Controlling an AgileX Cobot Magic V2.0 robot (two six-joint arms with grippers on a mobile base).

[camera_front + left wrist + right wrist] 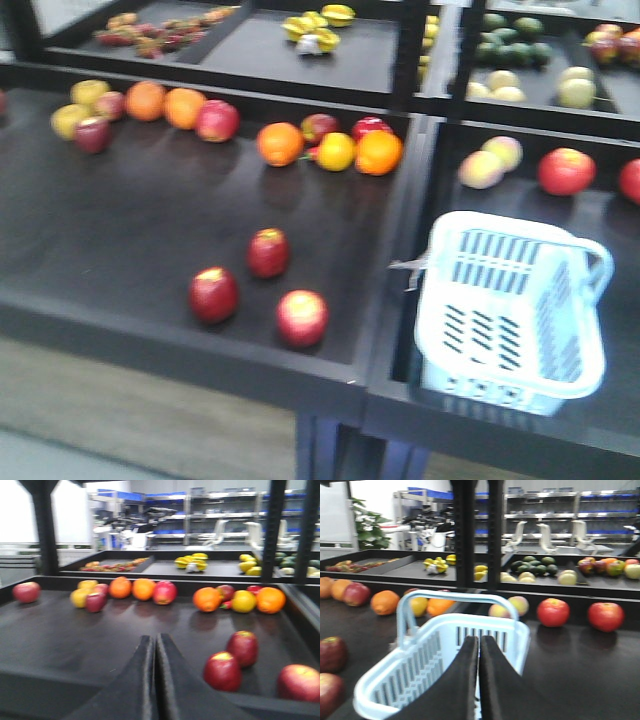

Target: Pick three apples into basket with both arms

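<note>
Left gripper (154, 680): fingers pressed flat together, no gap showing, nothing held. It points level, short of the near edge of the dark tray (120, 230).

All three apples are on that tray, ahead and to the right of the left gripper, none touching it:
- left apple (213, 294), closest to the fingers
- far apple (268, 252), just behind it, the two near each other but apart
- right apple (301, 317), near the tray's front edge, farthest from the fingers

Right gripper (478, 680): fingers closed to a thin dark slit, nothing between them.

Basket (470, 325): upright in the right-hand compartment, across the divider from the apples. It sits directly ahead of the right gripper, whose fingertips overlap its near wall in the wrist view; I cannot tell whether they touch it. The handle arches above the rim.

Two apples show at the left edge of the right wrist view, well left of that gripper.

Oranges (280, 143) and mixed fruit line the tray's far edge. Frames blurred.
</note>
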